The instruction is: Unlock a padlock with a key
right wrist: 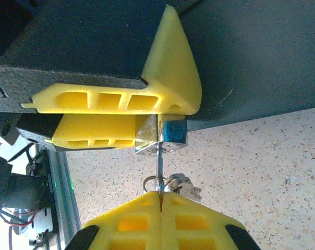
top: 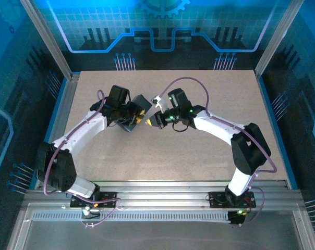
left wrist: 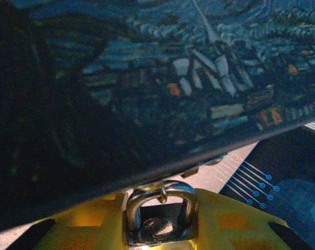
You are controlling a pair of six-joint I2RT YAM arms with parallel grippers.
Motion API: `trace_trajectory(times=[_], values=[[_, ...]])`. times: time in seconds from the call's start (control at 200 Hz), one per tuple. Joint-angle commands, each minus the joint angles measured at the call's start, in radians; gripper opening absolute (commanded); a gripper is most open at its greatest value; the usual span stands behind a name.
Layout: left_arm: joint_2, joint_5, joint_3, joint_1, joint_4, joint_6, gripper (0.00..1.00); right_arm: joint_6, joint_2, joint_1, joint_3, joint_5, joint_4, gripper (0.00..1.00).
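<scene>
A: Left gripper [right wrist: 155,120] status?
B: Clamped on the padlock [right wrist: 170,136]. Yellow fingers [right wrist: 110,99] pressed on opposite sides of the body.
A: Shackle [left wrist: 162,190]?
B: Arched, both legs down in the body, per the left wrist view. Sitting close under the edge of the dark blue box [left wrist: 199,78]. Can't tell whether hooked to the box.
A: Right gripper [right wrist: 160,197]?
B: Pinched tight on the key [right wrist: 159,162], pads flat together on its head. Blade running straight into the padlock's end face, on the side toward the right gripper. Spare keys [right wrist: 182,186] bunched on a ring beside the blade, just off the fingertips.
A: Location?
B: Above the table [top: 209,151], about midway between near and far edges, somewhat toward the left edge. Both grippers nose to nose there, well apart from every corner.
A: Box resting or lifted?
B: Can't tell from the top view. Tilted, right up against the left gripper, beneath it and sticking out on both its far and near sides.
</scene>
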Motion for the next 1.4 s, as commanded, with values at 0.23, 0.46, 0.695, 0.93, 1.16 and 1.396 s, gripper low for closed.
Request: trace_trajectory(times=[0.23, 0.46, 0.695, 0.93, 1.16, 1.396], values=[[-0.017, 0.001, 0.04, -0.014, -0.023, 0.052, 0.0, -0.038, -0.044, 0.005, 0.014, -0.054, -0.01, 0.0], [-0.03, -0.008, 0.024, -0.008, -0.021, 0.039, 0.0, -0.024, -0.048, -0.014, -0.004, -0.128, 0.01, 0.0], [-0.034, 0.006, 0.026, -0.001, -0.003, 0.027, 0.0, -0.006, -0.04, -0.013, -0.019, -0.114, 0.027, 0.0], [-0.042, -0.011, 0.017, -0.003, -0.023, 0.036, 0.0, 0.071, -0.054, -0.02, -0.023, -0.072, 0.088, 0.02], [-0.046, 0.011, -0.003, -0.003, 0.021, -0.002, 0.0, 0.147, -0.013, -0.017, -0.026, -0.091, 0.148, 0.06], [-0.046, 0.023, -0.016, -0.001, 0.052, -0.029, 0.0, 0.2, -0.017, -0.017, -0.053, -0.09, 0.213, 0.12]])
